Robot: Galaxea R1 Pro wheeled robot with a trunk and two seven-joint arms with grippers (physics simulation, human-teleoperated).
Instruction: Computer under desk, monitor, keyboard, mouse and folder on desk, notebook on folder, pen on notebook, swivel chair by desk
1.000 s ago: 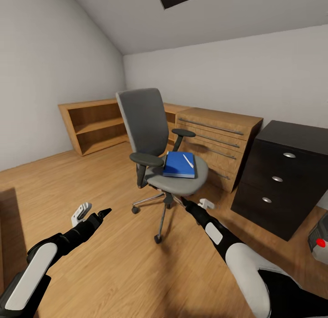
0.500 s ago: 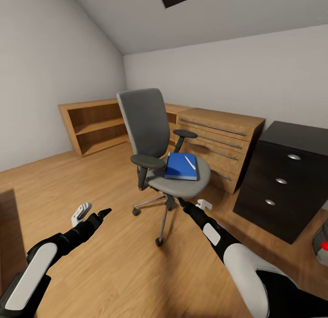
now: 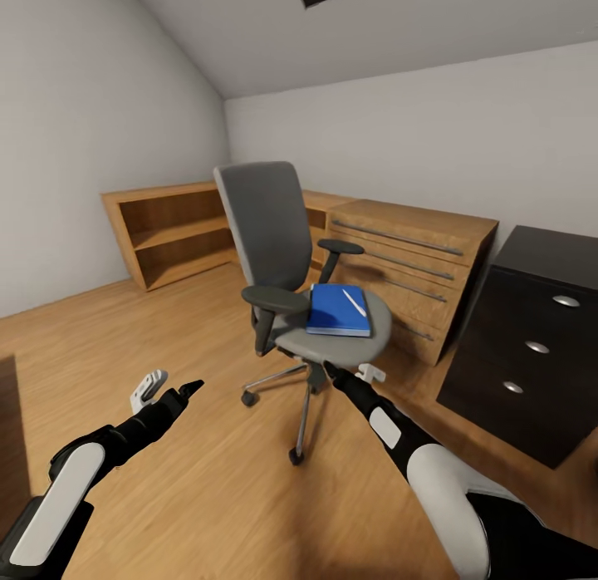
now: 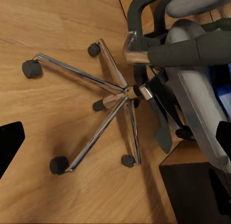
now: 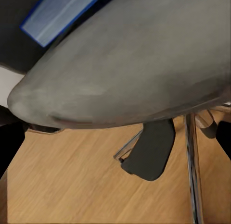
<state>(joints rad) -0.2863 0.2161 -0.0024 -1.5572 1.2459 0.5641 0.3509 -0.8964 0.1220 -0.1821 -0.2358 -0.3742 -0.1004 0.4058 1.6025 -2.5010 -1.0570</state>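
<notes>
The grey swivel chair [image 3: 259,223] stands mid-room on its chrome base [image 4: 115,96]. On its seat [image 3: 378,331] lies the blue folder [image 3: 332,312] with the white pen [image 3: 355,302] on top. My right gripper [image 3: 350,369] is open, just below the seat's front edge; the right wrist view looks at the seat's front edge and the folder's edge [image 5: 57,17]. Low over the floor, left of the chair, my left gripper [image 3: 170,386] is open and empty. The desk's black drawer unit [image 3: 531,347] is at the right. Notebook, monitor, keyboard, mouse and computer are out of view.
A light-wood drawer chest [image 3: 411,248] stands behind the chair and a light-wood shelving unit [image 3: 166,227] runs along the back left wall. The sloped ceiling drops at the left. Bare wood floor [image 3: 208,480] spreads in front of the chair.
The camera has moved closer: the chair looks slightly larger and the drawer unit has slid right. The grey box with a red dot has left the right edge. Both arms keep their pose.
</notes>
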